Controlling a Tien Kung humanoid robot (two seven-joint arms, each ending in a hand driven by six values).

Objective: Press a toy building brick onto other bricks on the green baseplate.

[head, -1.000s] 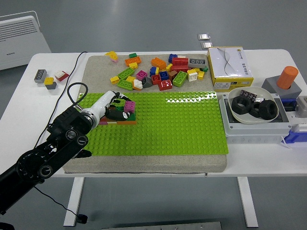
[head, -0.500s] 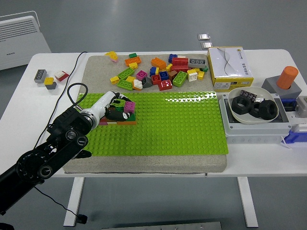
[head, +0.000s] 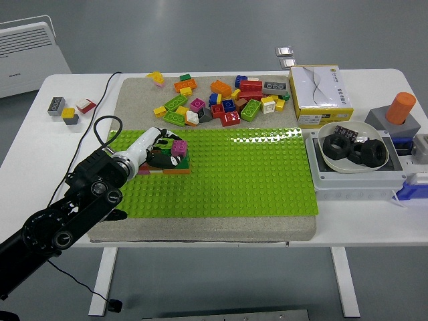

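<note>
The green baseplate (head: 247, 170) lies across the middle of the table. At its left end stands a small stack of bricks (head: 170, 166) with a magenta brick (head: 179, 148) on top. My left hand (head: 160, 152) reaches in from the lower left and its fingers are curled around the magenta brick, holding it on the stack. The dark fingers cover part of the stack, so its lower bricks show only in part, as green, red and orange edges. My right arm is out of view.
A pile of loose coloured bricks (head: 221, 100) lies behind the baseplate. A yellow-and-white box (head: 319, 93) and a grey bin holding a bowl of black rings (head: 353, 150) stand at the right. An orange cylinder (head: 400, 108) sits far right. Small bricks (head: 67, 108) and a black cable (head: 100, 127) lie at the left.
The magenta brick and my left hand have shifted very slightly; nothing else has moved.
</note>
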